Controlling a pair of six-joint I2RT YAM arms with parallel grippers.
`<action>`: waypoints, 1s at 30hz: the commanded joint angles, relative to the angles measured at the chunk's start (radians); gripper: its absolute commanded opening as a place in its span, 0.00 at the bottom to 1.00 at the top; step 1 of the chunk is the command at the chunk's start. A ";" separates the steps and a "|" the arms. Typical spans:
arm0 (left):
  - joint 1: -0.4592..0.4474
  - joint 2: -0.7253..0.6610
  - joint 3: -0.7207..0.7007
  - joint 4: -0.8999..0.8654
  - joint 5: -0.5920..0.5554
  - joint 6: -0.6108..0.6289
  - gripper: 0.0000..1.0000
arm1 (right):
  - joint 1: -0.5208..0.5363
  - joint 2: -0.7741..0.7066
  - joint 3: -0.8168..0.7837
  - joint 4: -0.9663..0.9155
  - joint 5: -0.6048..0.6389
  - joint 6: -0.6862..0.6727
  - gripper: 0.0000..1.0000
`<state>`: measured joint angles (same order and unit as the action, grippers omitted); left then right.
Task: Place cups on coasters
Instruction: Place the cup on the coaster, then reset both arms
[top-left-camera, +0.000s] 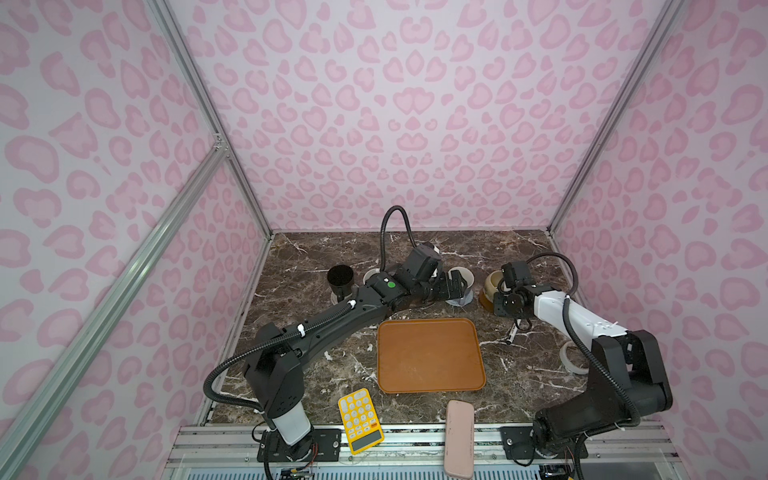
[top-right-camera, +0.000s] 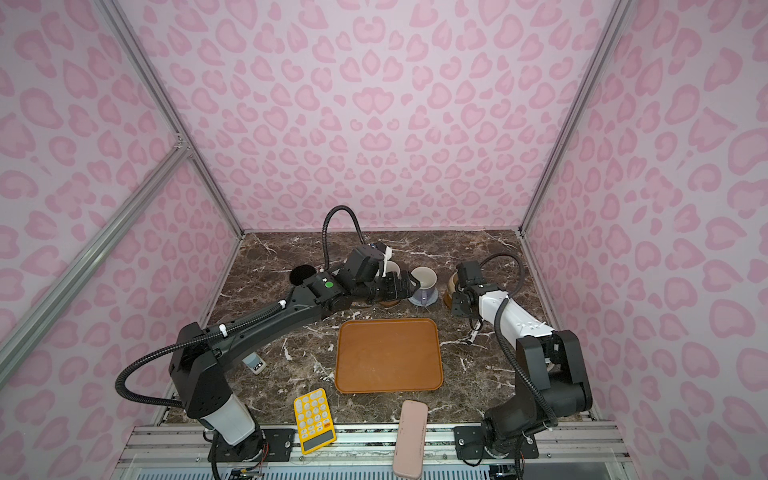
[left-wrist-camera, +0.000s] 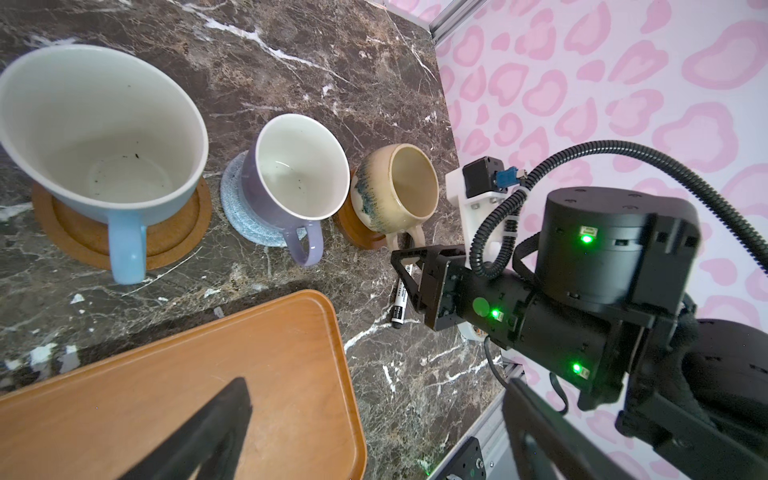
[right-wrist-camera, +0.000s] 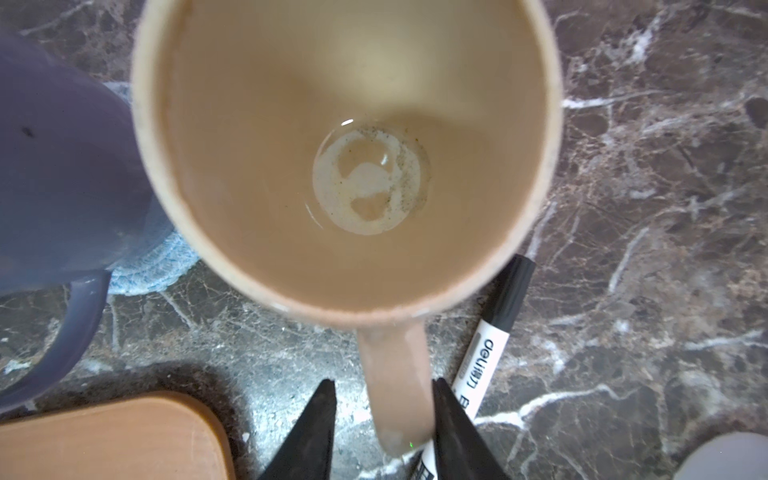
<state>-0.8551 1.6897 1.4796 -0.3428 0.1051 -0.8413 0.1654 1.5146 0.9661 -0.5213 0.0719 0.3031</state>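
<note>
At your far left the black mug stands well apart from both sets of fingers. The speckled white mug beside it is mostly hidden behind the left arm. Your left fingers are spread wide with nothing between them. In the left wrist view the light-blue mug sits on a brown wooden coaster beyond them, and next along the lavender mug sits on the grey-blue crocheted coaster. Further right the beige mug rests on a second brown wooden coaster, its handle pointing back between your right fingers. Those are part open, astride the handle: one finger is at its edge and the other shows a clear gap, so nothing is clamped. A marker lies on the worktop just beside the handle.
</note>
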 joint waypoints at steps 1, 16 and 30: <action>0.011 -0.049 -0.029 0.017 -0.045 0.014 0.96 | 0.000 -0.046 -0.006 -0.023 0.048 0.016 0.45; 0.196 -0.564 -0.358 -0.043 -0.634 0.288 0.96 | -0.011 -0.521 -0.090 0.101 0.255 0.045 0.82; 0.534 -0.727 -0.742 0.287 -0.754 0.565 0.97 | -0.135 -0.701 -0.576 0.667 0.378 -0.046 0.87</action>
<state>-0.3470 0.9833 0.7910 -0.2401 -0.5854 -0.3622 0.0353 0.8333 0.4557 -0.0669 0.3988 0.3019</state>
